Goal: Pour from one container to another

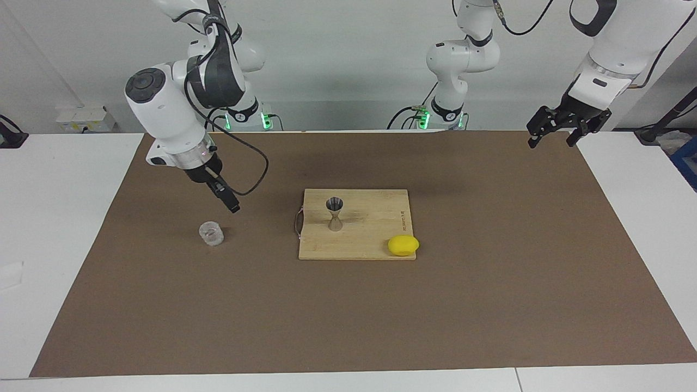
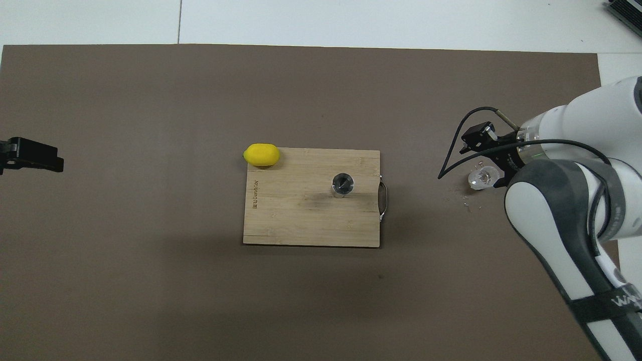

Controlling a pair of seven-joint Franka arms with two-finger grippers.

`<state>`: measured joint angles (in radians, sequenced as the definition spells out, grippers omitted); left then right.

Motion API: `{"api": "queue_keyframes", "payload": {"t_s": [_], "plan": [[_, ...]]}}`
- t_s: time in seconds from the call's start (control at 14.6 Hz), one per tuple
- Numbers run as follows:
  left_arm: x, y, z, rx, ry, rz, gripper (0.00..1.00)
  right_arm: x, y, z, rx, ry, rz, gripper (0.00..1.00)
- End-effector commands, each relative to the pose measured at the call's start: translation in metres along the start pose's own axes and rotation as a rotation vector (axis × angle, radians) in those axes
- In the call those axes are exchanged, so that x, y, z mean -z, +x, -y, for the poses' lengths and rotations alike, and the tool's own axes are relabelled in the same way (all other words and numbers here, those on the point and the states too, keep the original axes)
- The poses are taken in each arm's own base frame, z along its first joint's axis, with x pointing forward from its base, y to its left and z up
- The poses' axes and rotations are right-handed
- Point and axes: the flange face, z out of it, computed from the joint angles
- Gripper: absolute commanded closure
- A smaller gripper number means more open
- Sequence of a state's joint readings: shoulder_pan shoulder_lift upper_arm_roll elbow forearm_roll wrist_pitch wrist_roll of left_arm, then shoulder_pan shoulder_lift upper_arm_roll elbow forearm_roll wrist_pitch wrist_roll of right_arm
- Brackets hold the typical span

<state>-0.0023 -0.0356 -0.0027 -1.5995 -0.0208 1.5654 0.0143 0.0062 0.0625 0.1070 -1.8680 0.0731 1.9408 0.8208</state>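
The clear glass tumbler (image 1: 211,233) (image 2: 482,179) stands upright on the brown mat toward the right arm's end of the table. My right gripper (image 1: 231,204) (image 2: 485,159) hangs open just above it, tilted down, not touching the glass. The steel hourglass jigger (image 1: 334,213) (image 2: 343,184) stands upright on the wooden cutting board (image 1: 370,239) (image 2: 301,215) in the middle of the mat. My left gripper (image 1: 551,142) (image 2: 50,159) waits open and raised over the mat's edge at the left arm's end, holding nothing.
A yellow lemon (image 1: 403,245) (image 2: 261,155) rests on the board's corner that is farther from the robots, toward the left arm's end. A few small pale bits (image 2: 459,195) lie on the mat beside the tumbler. The right arm's cable loops between tumbler and board.
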Motion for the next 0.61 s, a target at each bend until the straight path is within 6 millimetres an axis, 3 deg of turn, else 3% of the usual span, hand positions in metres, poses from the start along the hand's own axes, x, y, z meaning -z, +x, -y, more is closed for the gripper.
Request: {"api": "queue_keyframes", "payload": {"t_s": [0.0, 0.2, 0.55], "plan": [[0.000, -0.006, 0.003, 0.015, 0.012, -0.014, 0.00, 0.024, 0.008, -0.005, 0.206, -0.054, -0.045, 0.00], [0.002, -0.007, 0.003, 0.016, 0.012, -0.017, 0.00, 0.057, 0.015, -0.007, 0.300, -0.081, -0.088, 0.00], [0.003, -0.006, 0.003, 0.016, 0.012, -0.022, 0.00, 0.092, 0.013, -0.009, 0.309, -0.087, -0.085, 0.00]]}}
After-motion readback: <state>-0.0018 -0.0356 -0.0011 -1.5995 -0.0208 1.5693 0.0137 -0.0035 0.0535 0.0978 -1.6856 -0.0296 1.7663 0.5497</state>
